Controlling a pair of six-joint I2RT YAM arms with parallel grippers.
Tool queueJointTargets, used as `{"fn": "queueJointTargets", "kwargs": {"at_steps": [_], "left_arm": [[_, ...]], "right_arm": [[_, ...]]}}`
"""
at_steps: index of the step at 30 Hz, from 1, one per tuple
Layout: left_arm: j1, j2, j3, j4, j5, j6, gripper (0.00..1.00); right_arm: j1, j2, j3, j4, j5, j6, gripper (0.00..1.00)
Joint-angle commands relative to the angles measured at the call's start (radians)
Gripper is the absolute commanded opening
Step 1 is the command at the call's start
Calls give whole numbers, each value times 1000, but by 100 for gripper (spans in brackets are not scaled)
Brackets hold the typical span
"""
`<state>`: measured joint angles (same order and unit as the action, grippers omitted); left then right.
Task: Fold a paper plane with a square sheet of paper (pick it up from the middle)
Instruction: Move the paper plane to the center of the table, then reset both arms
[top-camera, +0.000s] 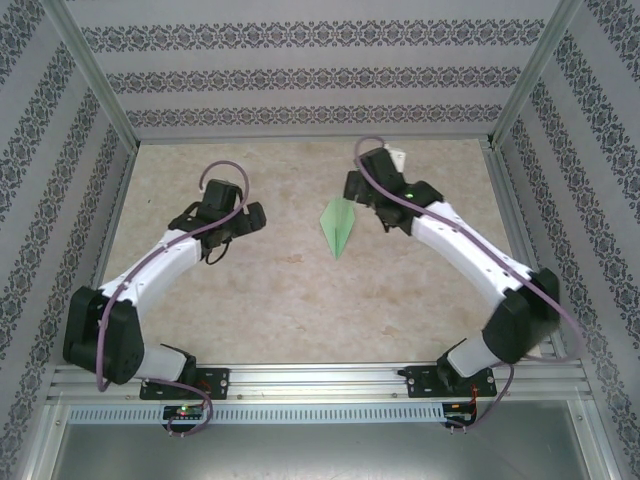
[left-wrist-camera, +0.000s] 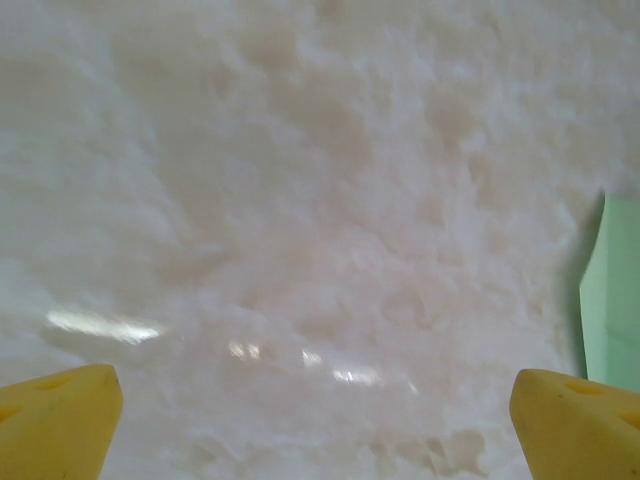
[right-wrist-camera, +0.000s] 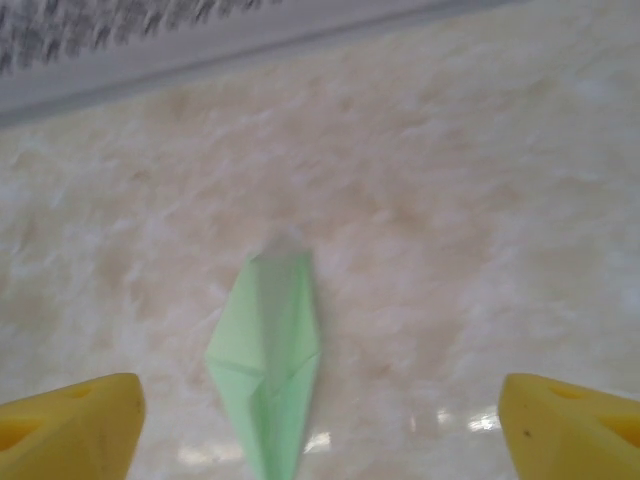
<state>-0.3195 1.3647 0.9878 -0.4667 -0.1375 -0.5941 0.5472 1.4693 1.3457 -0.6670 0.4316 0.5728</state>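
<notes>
Yellow fingertips (left-wrist-camera: 60, 425): four counted, one pair at the bottom corners of each wrist view, each pair set far apart
Left claw (top-camera: 245, 218): one, spread wide, nothing in it, low over bare table (top-camera: 300, 300)
Right claw (top-camera: 372, 200): one, spread wide, empty, aimed down at the paper
Paper plane (top-camera: 338, 227): one, pale green, a slim pointed dart with a centre crease, flat on the table between the two claws, nearer the right one, touching neither
Arms: two, white, left (top-camera: 165, 262) and right (top-camera: 470, 250)
Walls (top-camera: 320, 80): three, patterned
</notes>
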Motion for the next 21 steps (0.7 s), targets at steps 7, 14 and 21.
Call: {"fn": "queueJointTargets", "kwargs": {"at_steps": [7,14,21], "left_arm": [[141,-175,-164,169,-314,189,100],[172,-187,-421,566,-348,359,100],[202,-154,-582,954,-153,521,100]], "right_arm": [[-247,-267,-430,347,206,-310,98],[-430,-288,-699,604,144,-379,98],[-492,-248,-874,964,-27,-453,98]]}}
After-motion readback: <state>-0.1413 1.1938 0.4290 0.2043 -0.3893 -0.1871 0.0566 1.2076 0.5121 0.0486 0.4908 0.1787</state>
